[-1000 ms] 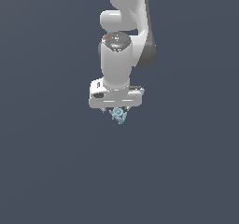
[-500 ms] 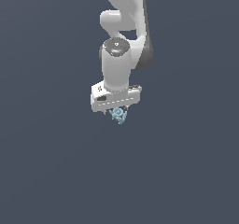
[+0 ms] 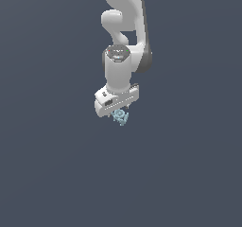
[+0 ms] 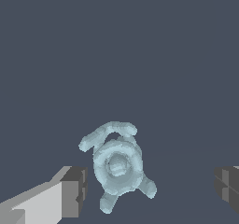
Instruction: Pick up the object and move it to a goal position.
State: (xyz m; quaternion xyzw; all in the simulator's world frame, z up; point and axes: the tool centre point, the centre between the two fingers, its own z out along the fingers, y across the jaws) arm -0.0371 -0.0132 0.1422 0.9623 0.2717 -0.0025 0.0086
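Note:
The object (image 4: 116, 164) is a small pale cyan knobby ring with short protrusions, and it lies on the dark grey floor. In the wrist view it sits between my gripper's (image 4: 151, 190) two dark fingertips, much closer to one pad (image 4: 77, 192) than to the other (image 4: 228, 189), with a thin gap still showing. The jaws stand wide apart, so the gripper is open. Seen from the exterior view, the white gripper (image 3: 118, 111) hangs straight down over the object (image 3: 121, 117), which peeks out just under the hand.
A uniform dark grey floor (image 3: 56, 174) spreads all around, with no other objects, containers or edges in sight. The white arm (image 3: 124, 27) rises straight up behind the hand.
The hand has sunk slightly toward the object and twisted a little about its vertical axis. The object has stayed where it was.

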